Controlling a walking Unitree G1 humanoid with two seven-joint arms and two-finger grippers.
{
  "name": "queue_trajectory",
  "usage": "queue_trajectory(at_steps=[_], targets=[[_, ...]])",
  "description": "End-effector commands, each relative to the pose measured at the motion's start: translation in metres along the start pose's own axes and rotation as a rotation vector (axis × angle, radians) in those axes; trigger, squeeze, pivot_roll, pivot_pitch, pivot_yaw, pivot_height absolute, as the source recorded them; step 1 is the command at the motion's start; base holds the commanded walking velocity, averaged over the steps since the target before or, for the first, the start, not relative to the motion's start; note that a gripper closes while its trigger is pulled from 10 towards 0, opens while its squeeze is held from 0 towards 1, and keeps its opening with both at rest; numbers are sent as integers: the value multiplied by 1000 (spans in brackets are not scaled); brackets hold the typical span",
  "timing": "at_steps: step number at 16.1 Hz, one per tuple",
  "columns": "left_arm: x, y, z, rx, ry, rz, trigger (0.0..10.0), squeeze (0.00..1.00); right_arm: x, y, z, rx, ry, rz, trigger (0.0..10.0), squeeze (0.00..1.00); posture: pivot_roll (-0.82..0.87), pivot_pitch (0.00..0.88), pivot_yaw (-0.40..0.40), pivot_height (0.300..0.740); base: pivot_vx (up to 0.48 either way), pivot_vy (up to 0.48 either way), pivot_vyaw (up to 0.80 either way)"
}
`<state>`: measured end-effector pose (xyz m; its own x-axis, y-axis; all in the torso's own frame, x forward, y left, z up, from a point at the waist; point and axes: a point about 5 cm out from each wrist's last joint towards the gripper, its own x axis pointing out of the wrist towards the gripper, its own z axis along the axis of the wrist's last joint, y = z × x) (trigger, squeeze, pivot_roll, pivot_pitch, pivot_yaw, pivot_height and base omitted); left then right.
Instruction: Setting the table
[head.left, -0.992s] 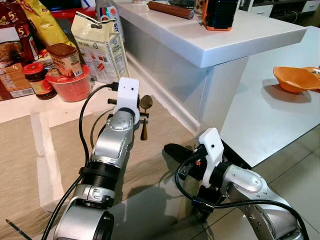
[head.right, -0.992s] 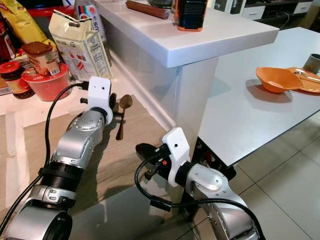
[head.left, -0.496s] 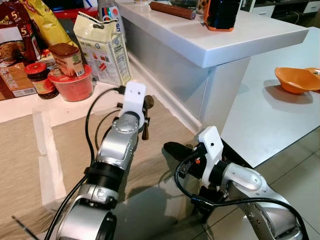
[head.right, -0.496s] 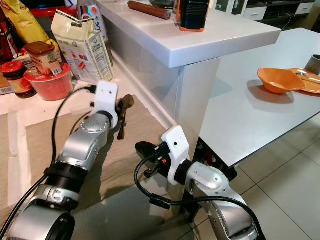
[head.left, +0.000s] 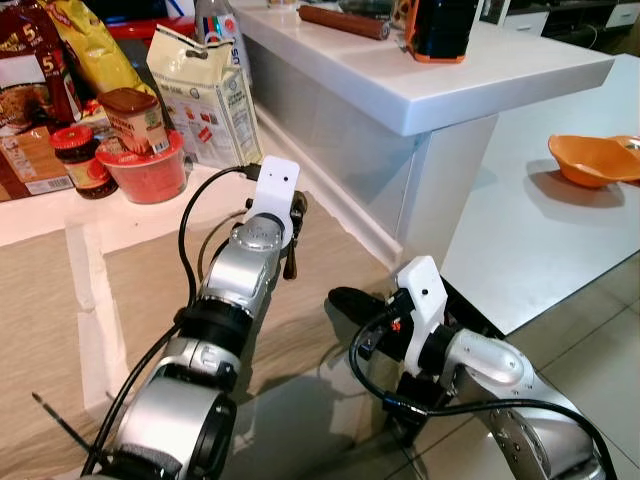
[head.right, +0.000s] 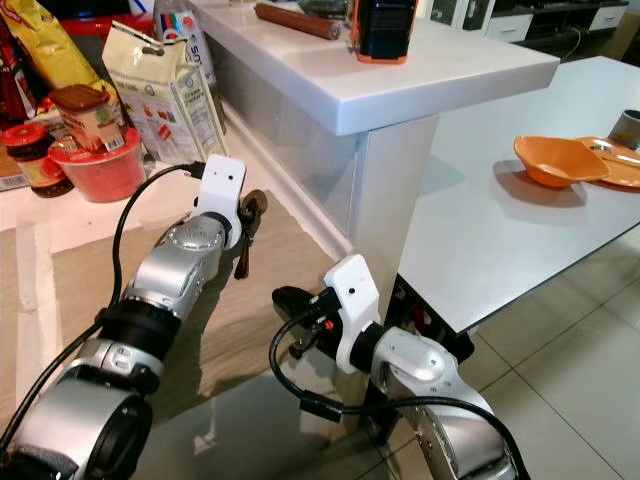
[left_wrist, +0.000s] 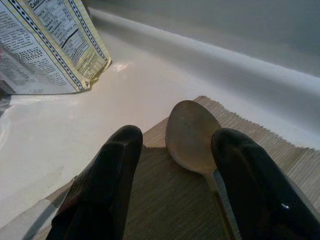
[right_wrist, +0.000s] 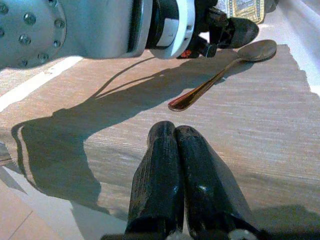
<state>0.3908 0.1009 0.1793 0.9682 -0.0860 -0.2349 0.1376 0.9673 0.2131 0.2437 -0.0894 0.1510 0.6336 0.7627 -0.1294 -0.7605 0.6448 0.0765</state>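
Left gripper (left_wrist: 172, 165): fingers spread, poised low over the spoon's bowl, one finger on each side.
Spoon (right_wrist: 225, 72): lies flat on the woven placemat (right_wrist: 260, 130) on the counter (left_wrist: 115, 95), bowl toward the counter's back wall.
Right gripper (right_wrist: 177, 145): fingers pressed together, holding nothing, hovering above the placemat's near part.
Beside the placemat: a paper bag (head.left: 205, 95), a red bowl (head.left: 150, 175), jars.
Dining table (head.right: 500, 215): an orange bowl (head.right: 555, 160).

A home kitchen is showing: food packets (head.left: 205, 95) and jars (head.left: 80, 160) are crowding a white counter (head.left: 430, 75) beside a dining table (head.left: 560, 230).
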Motion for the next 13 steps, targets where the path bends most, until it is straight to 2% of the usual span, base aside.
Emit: queue_trajectory(at_steps=[1,8,13], targets=[[2,1,6,34,2,-5,10000,0,0,1,3,-16,-16,-3,10000,0,-94,0,45,732,0,0,0],[11,8,6,56,77,-22,10000,0,2,2,3,-11,-18,-1,10000,0,-94,0,53,732,0,0,0],[14,10,0,26,137,-42,10000,0,1,2,3,-9,-18,-4,10000,0,-94,0,57,732,0,0,0]])
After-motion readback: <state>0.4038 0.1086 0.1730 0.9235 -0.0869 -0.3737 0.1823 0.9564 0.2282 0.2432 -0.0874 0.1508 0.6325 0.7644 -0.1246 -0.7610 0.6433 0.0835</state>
